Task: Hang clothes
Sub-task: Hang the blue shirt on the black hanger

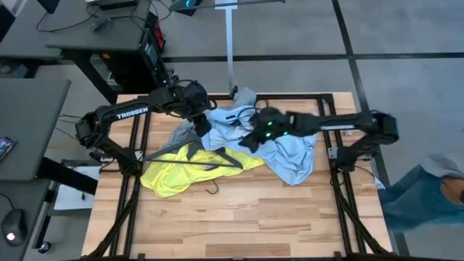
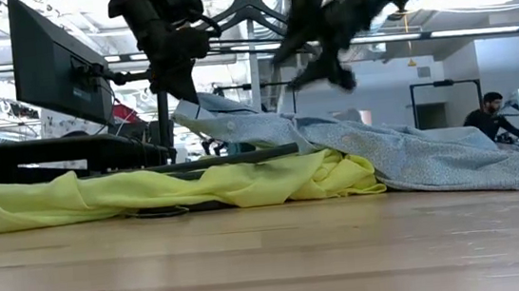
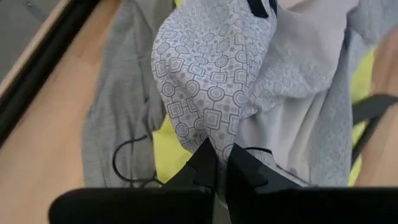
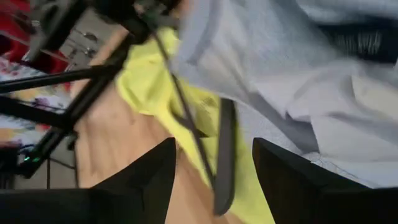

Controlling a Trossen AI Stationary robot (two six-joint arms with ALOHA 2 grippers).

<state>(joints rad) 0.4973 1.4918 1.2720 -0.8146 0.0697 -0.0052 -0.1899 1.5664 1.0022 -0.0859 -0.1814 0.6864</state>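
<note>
The 3 garments lie in a heap across the far half of the wooden table. The pale-blue patterned button shirt spreads toward 3 o'clock, the neon-yellow T-shirt toward 8 o'clock, and the grey T-shirt shows at about 10 o'clock of the heap, partly under the other 2. A thin black hanger rests on the yellow T-shirt.

The left gripper sits at the heap's 11 o'clock edge. In the left wrist view its fingers are pinched nearly together on a fold of the button shirt, which rises directly from the fingertips; the low view shows that fold lifted off the table.

The right gripper hovers over the middle of the heap, at 3 o'clock of the left one. Its fingers are partly open and hold nothing; the yellow T-shirt and a hanger bar lie below the gap, the blue shirt just beside.
</note>
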